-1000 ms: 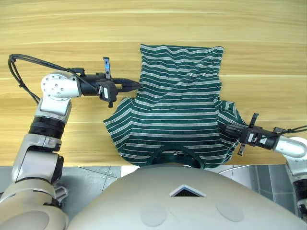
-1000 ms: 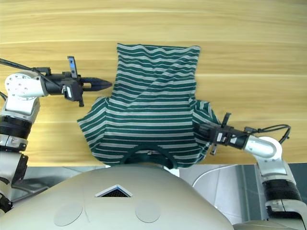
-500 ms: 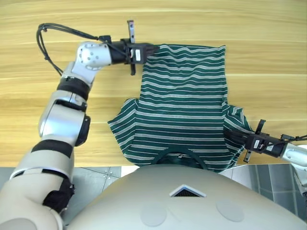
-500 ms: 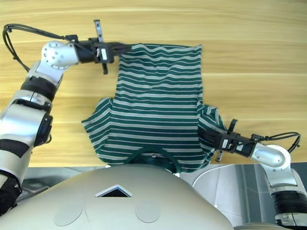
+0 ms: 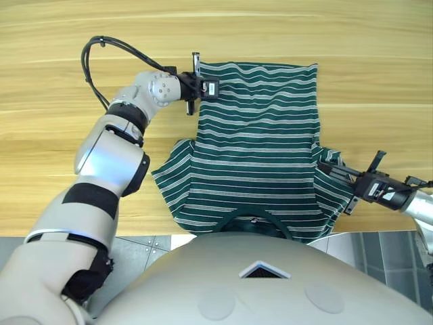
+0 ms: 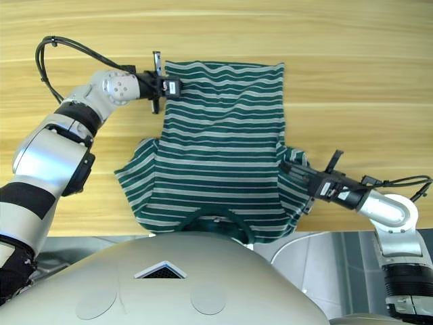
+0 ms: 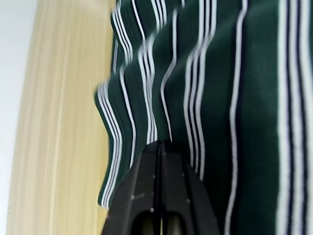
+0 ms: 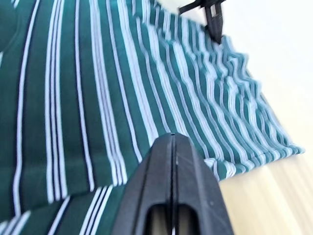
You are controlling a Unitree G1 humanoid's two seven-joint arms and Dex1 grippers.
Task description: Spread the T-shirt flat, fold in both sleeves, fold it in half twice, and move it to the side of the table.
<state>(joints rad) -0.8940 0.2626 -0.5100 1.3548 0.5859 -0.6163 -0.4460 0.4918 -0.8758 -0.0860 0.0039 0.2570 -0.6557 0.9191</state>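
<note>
The T-shirt (image 5: 257,149), dark green with thin white stripes in groups, lies on the wooden table (image 5: 365,61) right in front of the robot, chest side up and roughly centred. Its collar (image 5: 254,215) sits at the table's near edge, partly hidden. The left sleeve (image 5: 172,176) fans out flat toward the robot's left. The right sleeve (image 5: 335,183) is bunched and creased, not spread. The right gripper (image 5: 323,165) lies low over that sleeve, pointing in toward the body of the garment. Its fingers (image 8: 171,147) are pressed together with no gap. No cloth is caught between them, and the tips are a little above the striped fabric. Farther out, the torso runs straight and fairly smooth, with faint ripples, and narrows a little above the sleeves. The hem (image 5: 260,66) is the farthest edge, running straight across the table. At its far left corner the left gripper (image 5: 211,89) is only pressing, shut, on the T-shirt. In the left wrist view the cloth puckers into small waves away from the closed fingertips (image 7: 159,147).
</note>
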